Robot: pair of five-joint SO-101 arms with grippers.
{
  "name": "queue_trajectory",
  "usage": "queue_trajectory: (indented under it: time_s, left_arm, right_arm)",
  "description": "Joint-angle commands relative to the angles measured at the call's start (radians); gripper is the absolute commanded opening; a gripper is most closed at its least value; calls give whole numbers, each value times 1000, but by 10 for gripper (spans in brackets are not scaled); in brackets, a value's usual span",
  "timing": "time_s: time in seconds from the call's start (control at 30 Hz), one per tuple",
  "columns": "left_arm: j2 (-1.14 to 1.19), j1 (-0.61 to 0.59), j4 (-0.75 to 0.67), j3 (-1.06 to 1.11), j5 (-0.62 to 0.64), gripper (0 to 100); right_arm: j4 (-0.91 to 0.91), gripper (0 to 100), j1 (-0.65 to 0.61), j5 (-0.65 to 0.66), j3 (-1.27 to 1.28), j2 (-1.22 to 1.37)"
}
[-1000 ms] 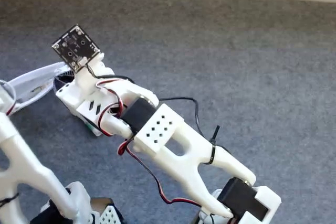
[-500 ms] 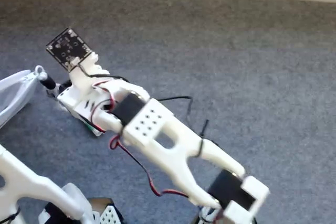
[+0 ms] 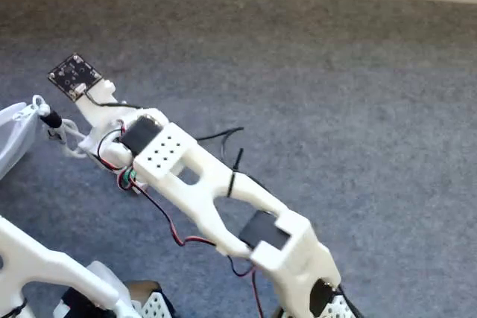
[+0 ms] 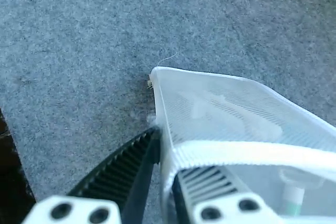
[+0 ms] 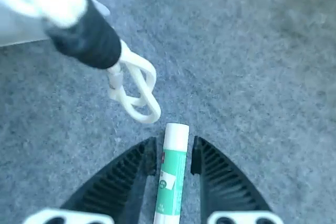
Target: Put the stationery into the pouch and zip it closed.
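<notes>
One white translucent mesh pouch point(image 3: 13, 135) lies at the far left of the grey, felt-like worktop point(image 3: 335, 109). Its weave is fine and ribbed, with one thick woven band along the edge. The left tool point(image 4: 165, 153), with two black ribbed jaws on a white plastic body, is closed on that edge, and the fabric is pinched between the jaws. Through the mesh shows one pale tube with a green band point(image 4: 291, 199), lying inside the pouch.

Just right of the pouch's corner sits one black rounded zipper pull point(image 5: 86, 38). One white cord loop point(image 5: 134, 90) hangs from it, smooth and twisted into a figure-eight shape, in the air above the worktop.

Next comes the right tool point(image 5: 174, 142), also with two black ribbed jaws. It is part open above one white and green cylindrical glue stick point(image 5: 170, 174) on the worktop. The stick's flat white end shows past the jaw tips and points at the cord loop. The stick is outside the pouch, near its zipper end.

Two white plastic arms show from above. The left arm point(image 3: 30, 262) stands at the lower left. The right arm point(image 3: 209, 184) stretches diagonally across the middle, carrying one small black square circuit board point(image 3: 74, 76) and red and black wires point(image 3: 171, 225).
</notes>
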Motion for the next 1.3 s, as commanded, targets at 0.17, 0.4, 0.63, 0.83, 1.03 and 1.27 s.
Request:
queue_trajectory:
  time_s: [0.17, 0.4, 0.63, 0.83, 1.03, 1.27]
  left_arm:
    - [-51, -10, -17, -4, 20, 11]
    - [-50, -7, -17, -4, 20, 11]
    - [-50, -5, -17, -2, 17, 11]
    - [-50, -5, -15, -2, 17, 11]
    - [-51, -5, -15, -2, 17, 11]
    - [-51, -5, -15, -2, 17, 11]
  right_arm:
    - [74, 109, -10, 2, -268, 170]
    - [140, 109, -8, 6, -455, 331]
    - [177, 109, -10, 8, -598, 455]
    - [180, 109, -8, 9, -624, 496]
    - [179, 109, 1, 9, -619, 542]
    - [182, 108, 18, 9, -621, 619]
